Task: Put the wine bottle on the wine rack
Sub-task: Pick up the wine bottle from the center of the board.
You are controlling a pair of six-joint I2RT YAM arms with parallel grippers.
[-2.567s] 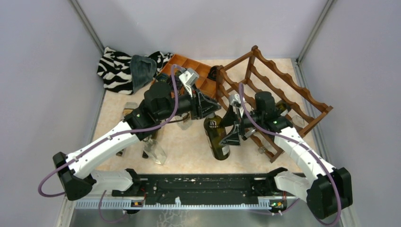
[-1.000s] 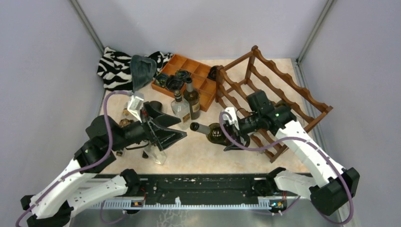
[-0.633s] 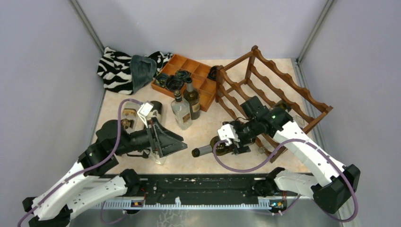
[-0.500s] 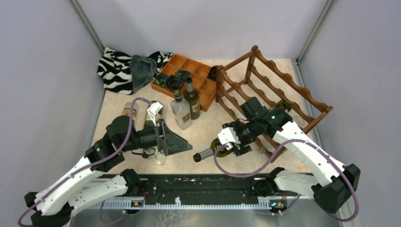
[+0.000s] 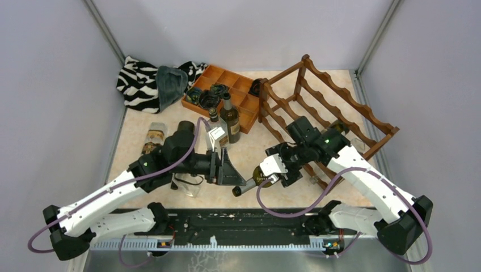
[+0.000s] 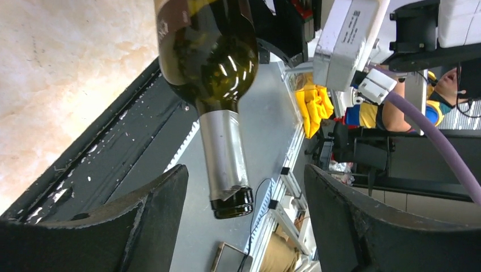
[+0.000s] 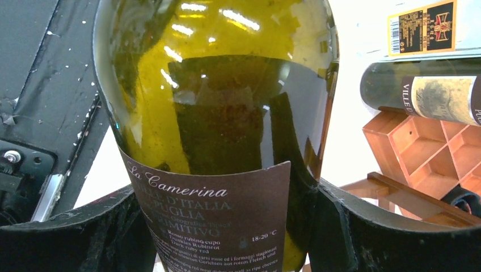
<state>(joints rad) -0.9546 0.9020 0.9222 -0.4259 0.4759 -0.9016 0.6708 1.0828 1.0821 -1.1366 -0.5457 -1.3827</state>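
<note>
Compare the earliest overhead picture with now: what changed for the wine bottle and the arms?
The right claw tipped the upright wine bottle onto its side and holds its body. The left claw drew back, then returned to straddle the neck, not yet gripping. The wine rack and compartment tray stayed put.

Zebra-striped cloth (image 5: 136, 82) and grey cloth (image 5: 170, 85) at far left, orange-brown compartment tray (image 5: 237, 80) holding black round pieces (image 5: 205, 96), dark bottle (image 5: 230, 119) upright just beside it, labelled bottle (image 5: 152, 139) lying at left.

The rack (image 5: 332, 110) is placed at right rear — tray (image 5: 235, 82) just left of it, cloth (image 5: 142, 85) farther left. The bottle (image 5: 262, 177) is located before the rack, neck directed near-left.
</note>
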